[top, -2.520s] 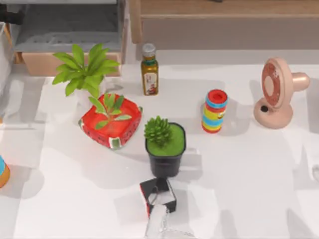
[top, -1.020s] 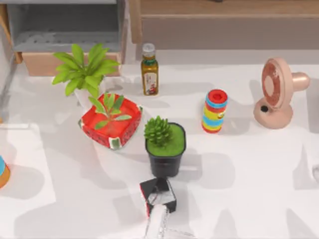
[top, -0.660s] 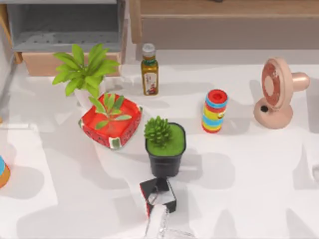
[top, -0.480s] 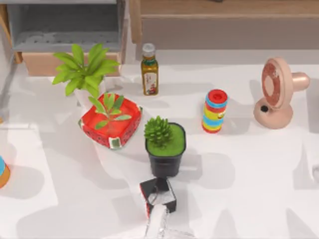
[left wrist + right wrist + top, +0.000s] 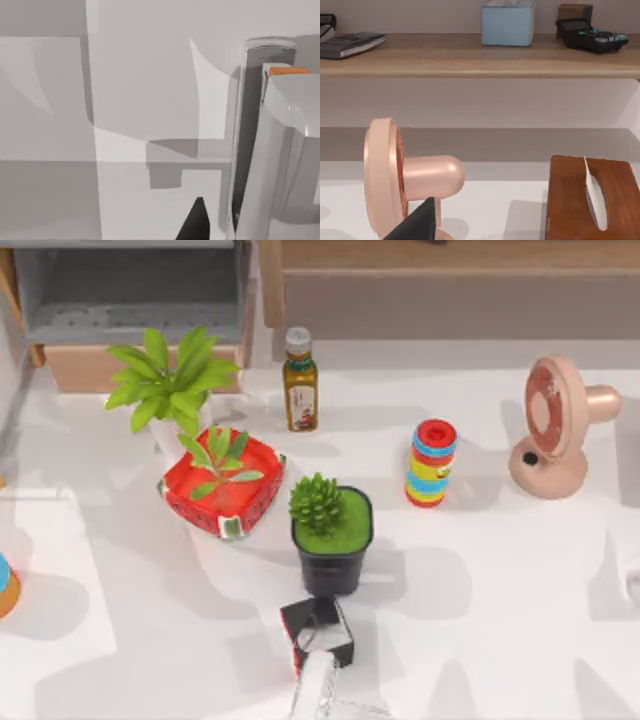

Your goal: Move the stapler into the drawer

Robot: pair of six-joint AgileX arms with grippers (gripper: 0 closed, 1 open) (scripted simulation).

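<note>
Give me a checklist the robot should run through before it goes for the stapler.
1. Drawer open: ok, its grey inside shows.
2. Way into the drawer: not ok, the leafy plant stands right before its front panel.
3. Stapler found: ok, at the left wrist view's right edge.
4. Stapler free to grasp: ok, nothing seems to touch it.
5. Pincer near the stapler: ok, the right pincer faces the pink fan; the left pincer is close beside the stapler.

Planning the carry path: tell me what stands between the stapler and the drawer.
The stapler is out of the top view, so the whole path can't be seen; the leafy plant stands right before the drawer.
</note>
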